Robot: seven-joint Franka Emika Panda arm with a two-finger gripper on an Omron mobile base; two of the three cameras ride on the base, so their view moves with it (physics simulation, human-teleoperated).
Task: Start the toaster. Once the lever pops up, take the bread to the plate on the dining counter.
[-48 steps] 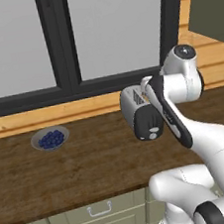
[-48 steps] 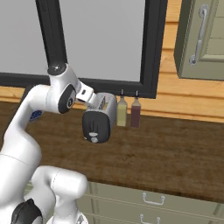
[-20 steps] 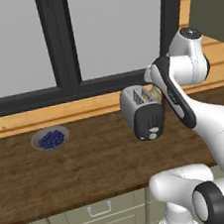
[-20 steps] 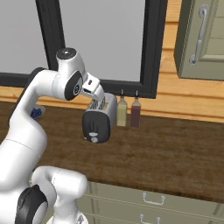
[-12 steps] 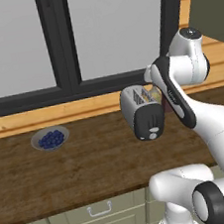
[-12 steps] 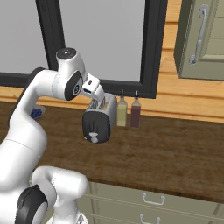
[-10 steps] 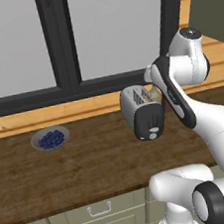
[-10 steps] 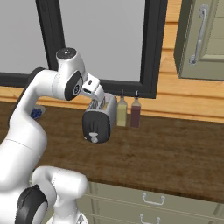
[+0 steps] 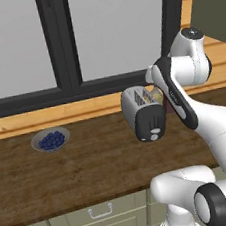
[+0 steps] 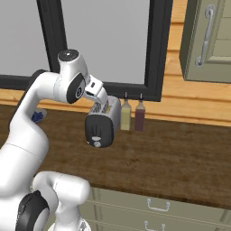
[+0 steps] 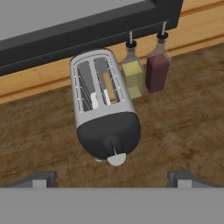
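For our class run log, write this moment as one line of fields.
stage: waiting for toaster to pop | gripper: open, above toaster, holding nothing | lever: pressed down | bread: in slot | beside toaster: two bottles

Even, shadowless, sharp rendered light

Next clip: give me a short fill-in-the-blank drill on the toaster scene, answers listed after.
1. The toaster stands on a wooden ____.
2. Right beside the toaster stand ____ bottles, one yellow, one dark red.
3. The small grey bowl holds ____.
4. The tool hangs above the toaster with its fingers ____.

Missing words: counter; two; blueberries; open
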